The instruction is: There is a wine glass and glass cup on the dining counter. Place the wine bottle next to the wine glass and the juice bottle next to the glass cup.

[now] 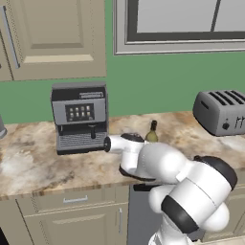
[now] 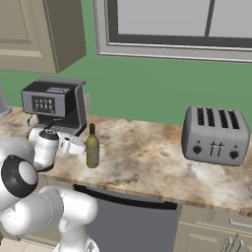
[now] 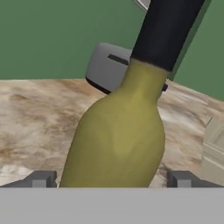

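Here the wine bottle [image 3: 120,131] stands upright on the counter [image 2: 147,157], between the gripper's [image 3: 111,179] wide-open fingers [image 3: 41,179]. Whether they touch it is unclear. In the left base view the arm [image 1: 158,165] hides the bottle's body; the toaster [image 3: 107,68] shows at the right, cut only by the picture's edge.

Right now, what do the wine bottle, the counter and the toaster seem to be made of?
Wine bottle: looks like olive-green glass, smooth, with a matte black neck. Counter: beige-brown marbled stone, seemingly polished. Toaster: probably brushed grey metal, with dark slots and knobs.
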Robot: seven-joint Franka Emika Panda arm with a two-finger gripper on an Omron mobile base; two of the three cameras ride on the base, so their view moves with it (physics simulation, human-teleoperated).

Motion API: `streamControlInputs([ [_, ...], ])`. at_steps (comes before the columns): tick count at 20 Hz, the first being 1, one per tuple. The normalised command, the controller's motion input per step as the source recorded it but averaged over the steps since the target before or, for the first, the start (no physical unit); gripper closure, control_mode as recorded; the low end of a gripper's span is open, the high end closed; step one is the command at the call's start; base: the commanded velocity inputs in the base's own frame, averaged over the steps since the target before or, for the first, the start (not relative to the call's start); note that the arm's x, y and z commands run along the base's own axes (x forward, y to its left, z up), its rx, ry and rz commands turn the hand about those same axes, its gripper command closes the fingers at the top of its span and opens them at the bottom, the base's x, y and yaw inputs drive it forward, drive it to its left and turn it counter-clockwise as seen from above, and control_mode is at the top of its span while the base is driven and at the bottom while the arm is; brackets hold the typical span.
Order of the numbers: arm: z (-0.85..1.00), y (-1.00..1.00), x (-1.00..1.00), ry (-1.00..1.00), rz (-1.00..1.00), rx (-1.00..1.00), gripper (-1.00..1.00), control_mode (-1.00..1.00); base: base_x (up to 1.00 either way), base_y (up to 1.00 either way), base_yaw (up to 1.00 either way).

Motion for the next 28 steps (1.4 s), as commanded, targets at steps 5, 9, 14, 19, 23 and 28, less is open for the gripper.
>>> streamControlInputs([
  [5, -0.16, 0.0, 0.22, 0.06, 0.01, 0.0, -1.0, -1.0, 0.0, 0.0, 0.0],
  [9, -0.13, 0.0, 0.21, 0.05, 0.0, -0.02, -1.0, -1.0, 0.0, 0.0, 0.0],
  [14, -0.1, 0.0, 0.16, 0.03, 0.0, -0.02, -1.0, -1.0, 0.0, 0.0, 0.0],
  [19, -0.09, 0.0, 0.12, 0.02, 0.0, 0.0, -1.0, -1.0, 0.0, 0.0, 0.0],
  [23, -0.17, -0.01, 0.01, 0.03, 0.0, 0.0, 1.0, -1.0, 0.0, 0.0, 0.0],
  [28, -0.15, -0.13, -0.02, 0.03, 0.0, 0.0, 1.0, -1.0, 0.0, 0.0, 0.0],
])
